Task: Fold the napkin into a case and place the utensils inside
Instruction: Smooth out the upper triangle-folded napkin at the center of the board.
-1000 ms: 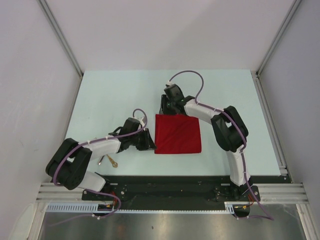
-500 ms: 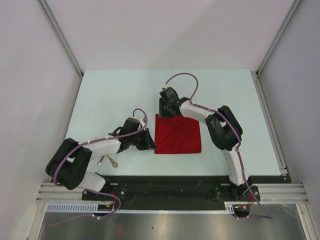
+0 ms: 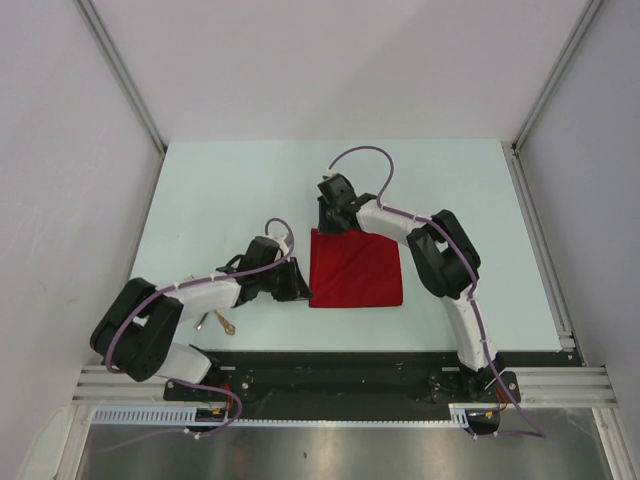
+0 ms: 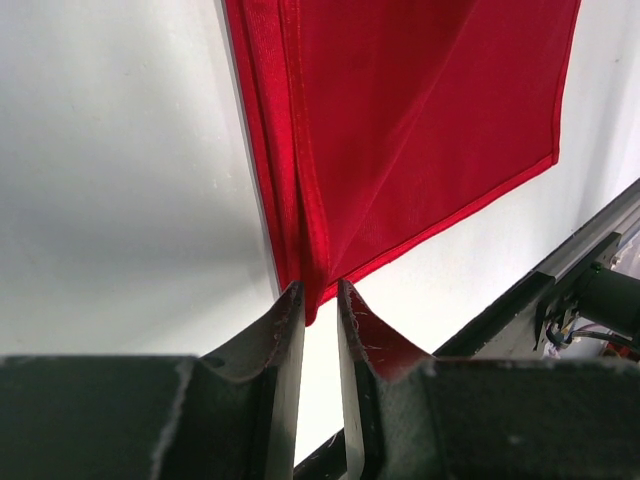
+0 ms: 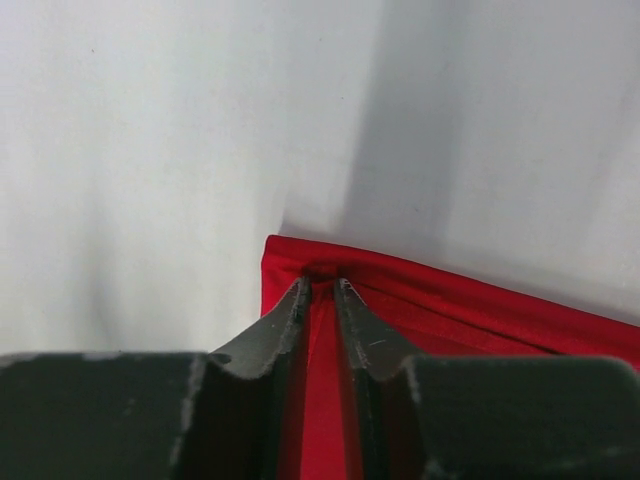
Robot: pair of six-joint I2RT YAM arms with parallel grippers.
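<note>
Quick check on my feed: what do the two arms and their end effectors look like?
Both arms have white links and bulky black joints, the left arm and right arm alike. A thin purple cable loops along each. The left end effector and right end effector are black, with two tapered, scuffed fingers.

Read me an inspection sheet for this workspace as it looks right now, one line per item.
Surface: pale green table, no marks seen.
Job's things: red napkin folded flat into a square; gold utensils lie by the left arm, partly hidden by it.
Clutter: nothing seen.
Grippers: left gripper is at the napkin's near left corner; right gripper is closed on its far left corner.
Cables: purple cable loops above the right arm; a similar one follows the left arm.
Surroundings: white walls; metal rail at the near edge.
</note>
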